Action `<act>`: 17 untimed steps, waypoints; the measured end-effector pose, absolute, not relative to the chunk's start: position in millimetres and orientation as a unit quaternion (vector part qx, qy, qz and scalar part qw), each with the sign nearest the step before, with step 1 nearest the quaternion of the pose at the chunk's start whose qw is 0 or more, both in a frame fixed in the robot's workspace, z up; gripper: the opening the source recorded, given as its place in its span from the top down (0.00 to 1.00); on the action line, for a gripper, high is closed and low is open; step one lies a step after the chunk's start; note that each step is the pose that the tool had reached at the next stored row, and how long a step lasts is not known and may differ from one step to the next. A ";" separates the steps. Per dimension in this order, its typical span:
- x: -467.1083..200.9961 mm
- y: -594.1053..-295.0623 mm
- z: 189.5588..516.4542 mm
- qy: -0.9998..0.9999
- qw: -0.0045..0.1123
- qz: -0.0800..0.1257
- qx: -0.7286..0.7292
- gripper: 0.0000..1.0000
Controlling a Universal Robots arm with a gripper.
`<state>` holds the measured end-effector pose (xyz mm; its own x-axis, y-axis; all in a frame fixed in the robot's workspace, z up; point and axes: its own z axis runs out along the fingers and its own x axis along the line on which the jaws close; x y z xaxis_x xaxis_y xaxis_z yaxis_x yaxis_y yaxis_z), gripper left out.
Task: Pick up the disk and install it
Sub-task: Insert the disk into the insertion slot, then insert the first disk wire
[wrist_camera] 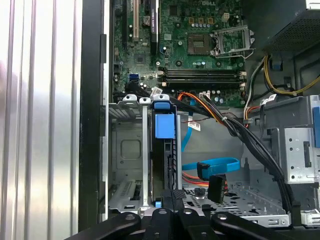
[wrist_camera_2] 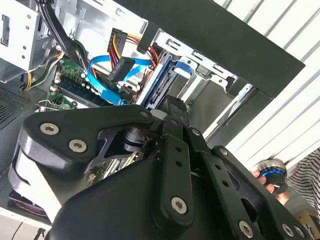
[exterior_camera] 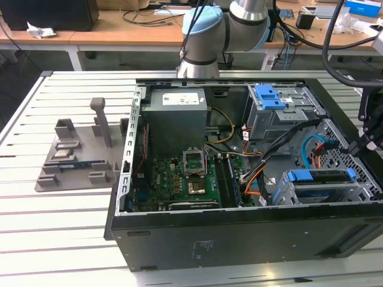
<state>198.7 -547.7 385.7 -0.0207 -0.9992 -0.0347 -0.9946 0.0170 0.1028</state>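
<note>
While the disk (wrist_camera: pixel 165 125) sits caged, the clenched hand (wrist_camera: pixel 174 194) hangs at its end.

On the exterior view's left the slatted table (exterior_camera: pixel 60 239) lies open around the grey holder block (exterior_camera: pixel 78 158) — easy passage there. Inside the computer case (exterior_camera: pixel 239 239) room is tight: its black side wall (wrist_camera: pixel 92 125) runs just beside the drive cage (wrist_camera: pixel 145 150), where the disk (wrist_camera: pixel 165 125) fills one slot and the slot next to it stands free. The gripper (wrist_camera: pixel 172 197) sits at that cage's open end. A blue flat cable (wrist_camera: pixel 210 164) and a black cable bundle (wrist_camera: pixel 252 150) cross the gap between this cage and the upper cage (exterior_camera: pixel 281 119) — they seem to hang loose above the case floor. Over the motherboard (wrist_camera: pixel 175 60) the space is open, bounded by the power supply (exterior_camera: pixel 178 119)
</note>
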 end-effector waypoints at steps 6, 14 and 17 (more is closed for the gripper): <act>198.8 -547.7 385.7 -0.713 0.024 -0.049 0.699 0.89; 198.9 -547.7 385.7 -0.713 0.024 -0.049 0.699 0.53; 199.0 -547.7 385.7 -0.713 0.024 -0.049 0.699 0.46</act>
<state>199.0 -547.7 385.7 -0.0207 -0.9992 -0.0347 -0.9946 0.0170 0.1028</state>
